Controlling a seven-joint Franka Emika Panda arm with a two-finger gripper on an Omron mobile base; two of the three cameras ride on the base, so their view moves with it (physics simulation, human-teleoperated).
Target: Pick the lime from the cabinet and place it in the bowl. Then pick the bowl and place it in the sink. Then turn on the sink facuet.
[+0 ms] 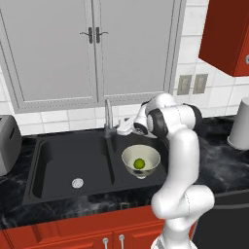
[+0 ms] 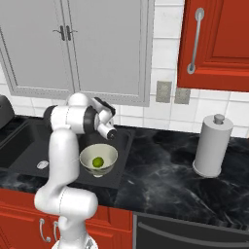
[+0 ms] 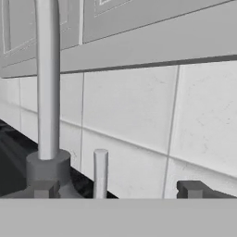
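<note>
Two steps look done to me: the lime (image 1: 139,163) lies in the bowl (image 1: 140,158), which sits in the sink's (image 1: 58,160) right basin, just right of the sink faucet (image 1: 108,121). My gripper (image 3: 115,190) stands wide around its small upright lever (image 3: 100,172), touching neither side. If I sweep off-line, one fingertip (image 3: 190,189) could slide past the lever, leaving the water off.

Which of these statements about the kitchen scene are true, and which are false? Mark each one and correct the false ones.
1. The lime lies inside the bowl. True.
2. The bowl stands on the counter beside the paper towel roll. False: it sits in the sink's right basin.
3. The hand is close to the sink facuet. True.
4. The hand grips the bowl's rim. False: it is above and behind the bowl, apart from it.
5. The grey cabinet doors stand open. False: they are shut.
</note>
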